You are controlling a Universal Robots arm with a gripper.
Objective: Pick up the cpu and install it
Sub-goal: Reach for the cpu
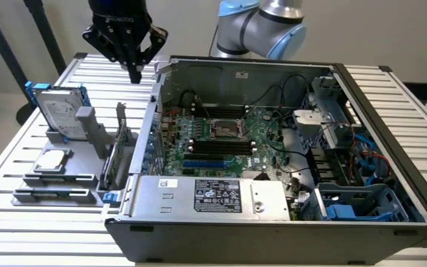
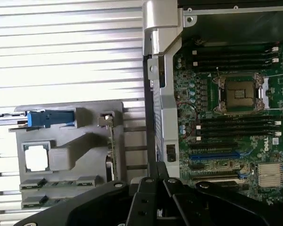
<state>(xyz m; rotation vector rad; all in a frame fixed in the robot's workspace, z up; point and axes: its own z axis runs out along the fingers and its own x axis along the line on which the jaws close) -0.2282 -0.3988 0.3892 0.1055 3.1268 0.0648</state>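
Note:
The cpu [image 1: 50,159] [image 2: 37,157], a small flat silver square, lies in a recess of the grey holder [image 1: 80,167] [image 2: 70,155] on the slatted table, at the exterior view's left. My gripper [image 1: 133,75] [image 2: 153,181] hangs high above the table beside the case's wall, behind the holder and well apart from the cpu. Its fingers are shut with nothing between them. The silver socket frame [image 1: 227,129] [image 2: 239,93] on the motherboard inside the open case stands empty.
A silver hard drive with blue rails [image 1: 59,111] stands upright in the holder behind the cpu. A card [image 1: 120,150] stands on edge next to the case. The open computer case [image 1: 288,217] holds cables, memory slots and a power supply [image 1: 213,196].

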